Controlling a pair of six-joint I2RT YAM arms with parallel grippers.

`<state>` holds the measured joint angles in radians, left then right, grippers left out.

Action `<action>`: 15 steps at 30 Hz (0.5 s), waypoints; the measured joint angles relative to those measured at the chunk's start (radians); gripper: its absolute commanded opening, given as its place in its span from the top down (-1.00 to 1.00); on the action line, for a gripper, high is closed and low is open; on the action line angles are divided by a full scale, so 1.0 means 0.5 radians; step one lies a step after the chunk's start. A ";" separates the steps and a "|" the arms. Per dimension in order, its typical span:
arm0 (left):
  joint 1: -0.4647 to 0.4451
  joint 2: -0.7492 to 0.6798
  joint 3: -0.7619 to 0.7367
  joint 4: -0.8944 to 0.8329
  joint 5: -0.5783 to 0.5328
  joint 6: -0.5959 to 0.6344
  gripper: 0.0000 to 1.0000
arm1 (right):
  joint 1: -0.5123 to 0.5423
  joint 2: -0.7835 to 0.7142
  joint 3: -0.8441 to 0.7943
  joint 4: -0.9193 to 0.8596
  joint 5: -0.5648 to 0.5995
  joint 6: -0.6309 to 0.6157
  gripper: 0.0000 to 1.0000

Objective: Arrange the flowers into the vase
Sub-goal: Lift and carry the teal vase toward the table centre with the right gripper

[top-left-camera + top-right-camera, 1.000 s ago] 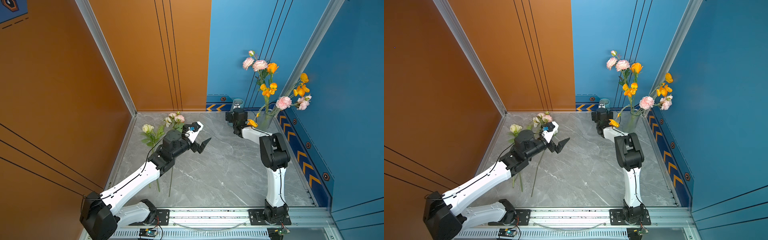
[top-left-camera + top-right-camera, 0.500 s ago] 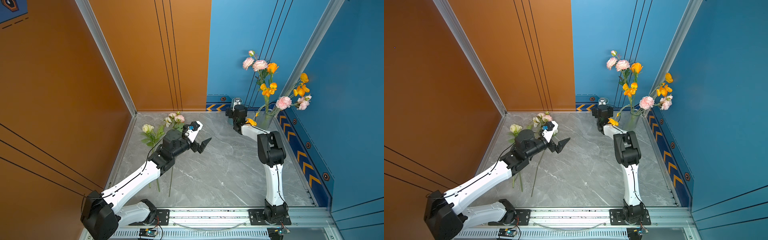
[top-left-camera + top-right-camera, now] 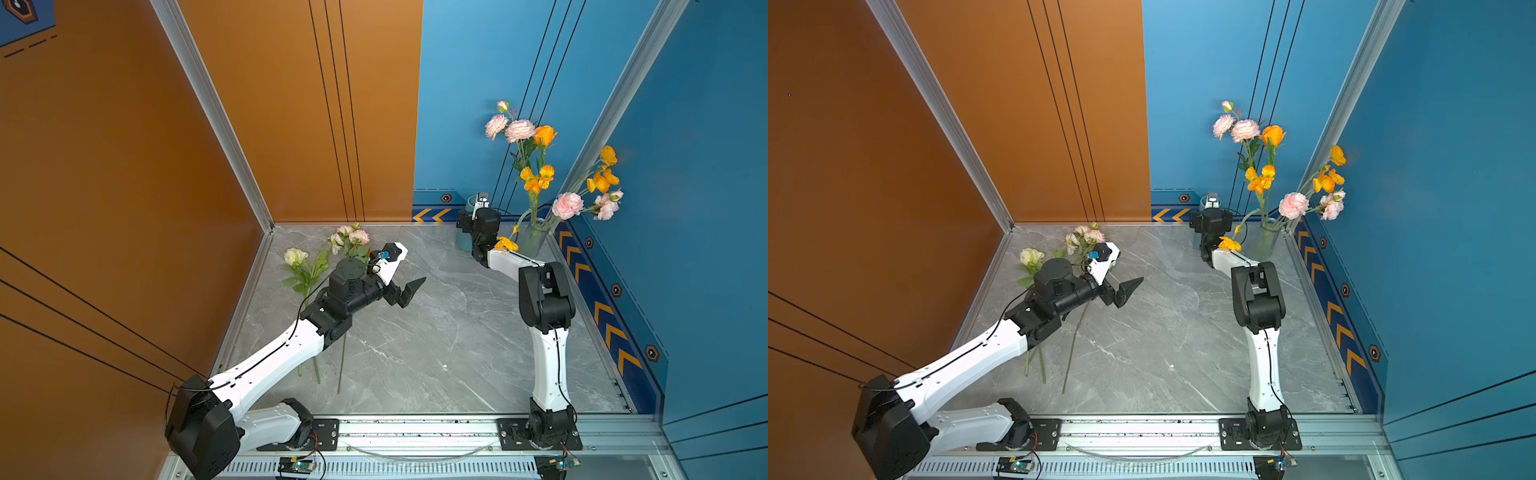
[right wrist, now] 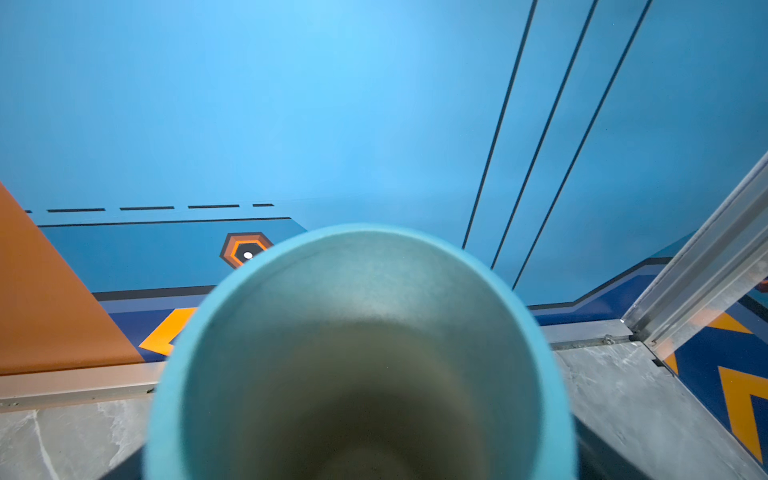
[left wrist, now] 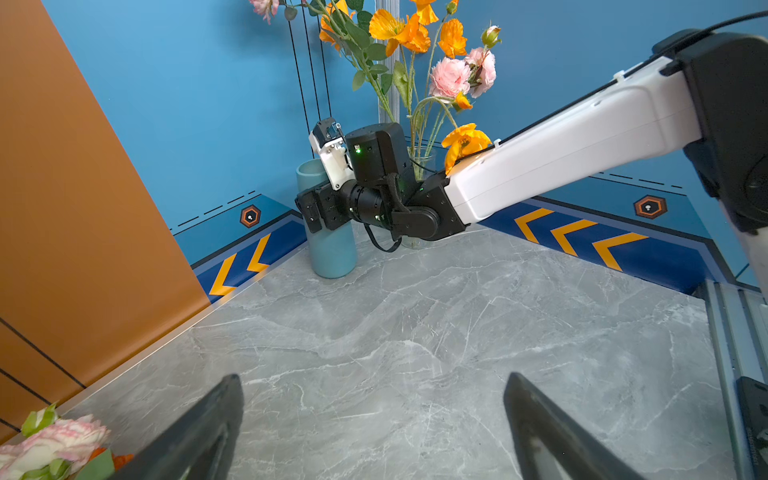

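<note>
The last few flowers (image 3: 296, 256) lie on the counter (image 3: 436, 340) partly under the left arm, while the rest stand in the glass vase (image 3: 532, 241) in the far corner. They look feather-light, with thin, springy, probably slick stems (image 3: 341, 365) and soft blooms that would crush, so the hold belongs at mid-stem, clear of the leaves. The left pincer (image 5: 374, 380) hovers released and empty just beside them, and the right pincer (image 5: 318, 210) is spread wide at the empty teal vase (image 5: 332, 257), though whether it presses on it cannot be told.
</note>
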<state>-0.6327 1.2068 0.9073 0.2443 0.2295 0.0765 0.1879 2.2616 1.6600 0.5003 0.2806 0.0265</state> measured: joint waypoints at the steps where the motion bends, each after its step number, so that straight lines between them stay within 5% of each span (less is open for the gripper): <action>1: 0.000 0.004 0.000 0.000 0.002 0.000 -0.96 | -0.003 0.000 0.000 0.003 -0.009 0.002 -1.00; 15: 0.000 0.040 0.000 0.015 0.046 -0.067 -0.96 | -0.028 -0.020 -0.130 0.285 -0.273 0.028 -0.27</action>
<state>-0.6327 1.2270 0.9073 0.2520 0.2523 0.0429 0.1738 2.2517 1.5948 0.6426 0.1440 0.0406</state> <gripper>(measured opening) 0.979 0.815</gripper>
